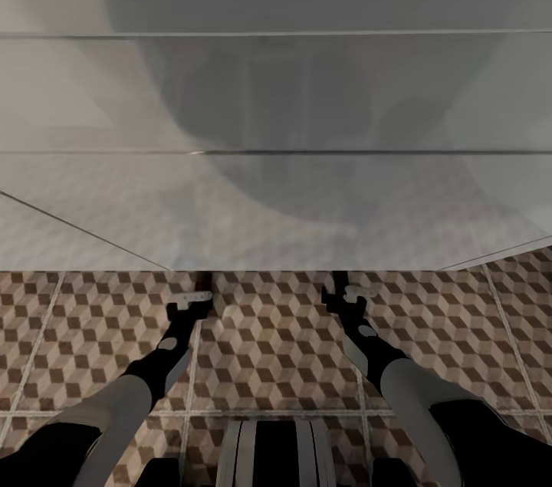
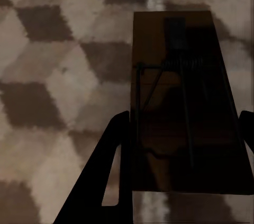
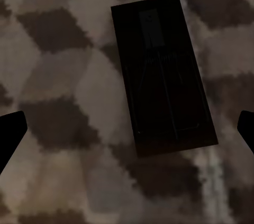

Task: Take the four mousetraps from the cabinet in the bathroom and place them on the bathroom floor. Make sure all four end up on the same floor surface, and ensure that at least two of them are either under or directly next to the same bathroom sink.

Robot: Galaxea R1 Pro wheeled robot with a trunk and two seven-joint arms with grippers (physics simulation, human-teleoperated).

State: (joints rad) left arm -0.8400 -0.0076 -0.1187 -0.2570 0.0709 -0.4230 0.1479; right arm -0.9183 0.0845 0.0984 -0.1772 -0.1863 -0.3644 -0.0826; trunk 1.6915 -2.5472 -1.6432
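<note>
Our left end effector (image 2: 182,150) grips a mousetrap (image 2: 182,102) just above the floor (image 2: 47,75). Our right end effector (image 3: 127,128) gapes wide over another trap (image 3: 161,75) lying flat on the tiles.

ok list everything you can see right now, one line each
mousetraps: two, dark brown wooden bases with wire springs, in shadow; one held tilted just above the floor between the left gripper's fingers, one lying free flat on the tiles under the right gripper
bathroom floor: one, brown, beige and cream cube-pattern tiles with pale grout, across the lower head view
white unit: one, pale grey-white surface with horizontal edges, overhanging the floor ahead; what it is cannot be told
left gripper: one, black, low by the unit's edge, holding its trap
right gripper: one, black, open, fingers spread wide of its trap
</note>
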